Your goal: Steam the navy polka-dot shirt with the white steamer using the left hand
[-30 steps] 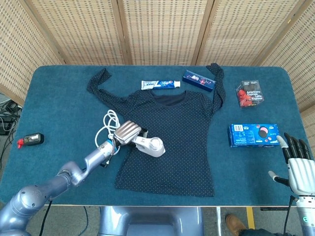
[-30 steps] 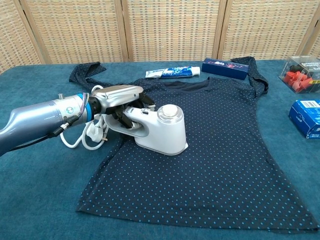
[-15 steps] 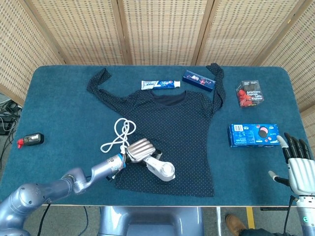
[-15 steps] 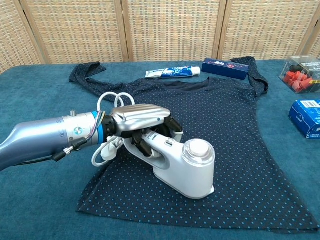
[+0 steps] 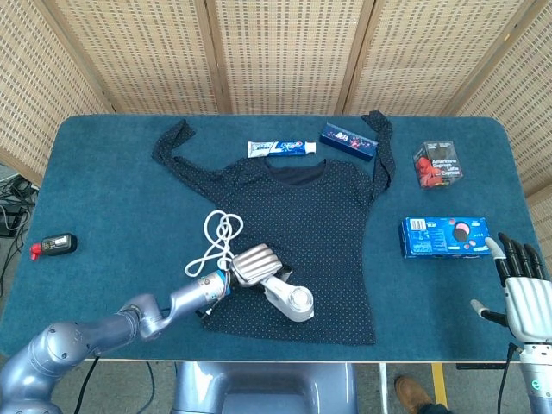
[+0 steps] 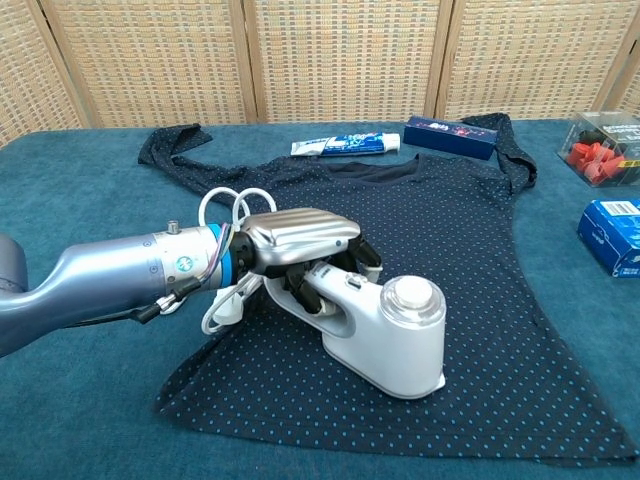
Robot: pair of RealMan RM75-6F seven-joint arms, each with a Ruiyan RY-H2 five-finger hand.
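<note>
Left hand (image 6: 300, 240) wrapped round steamer (image 6: 385, 330) handle, best grip imo, looks top-heavy. Shirt (image 5: 302, 224) is soft, prob bunches. Right hand (image 5: 524, 297) spread, idle.

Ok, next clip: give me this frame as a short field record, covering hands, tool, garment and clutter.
left hand: grips the white steamer's handle
white steamer: resting on the shirt's lower left part
shirt: navy polka-dot, spread flat on the table
cord: coiled beside the shirt's left edge
right hand: held at the table's right edge, holding nothing
clutter: toothpaste, blue box
</note>
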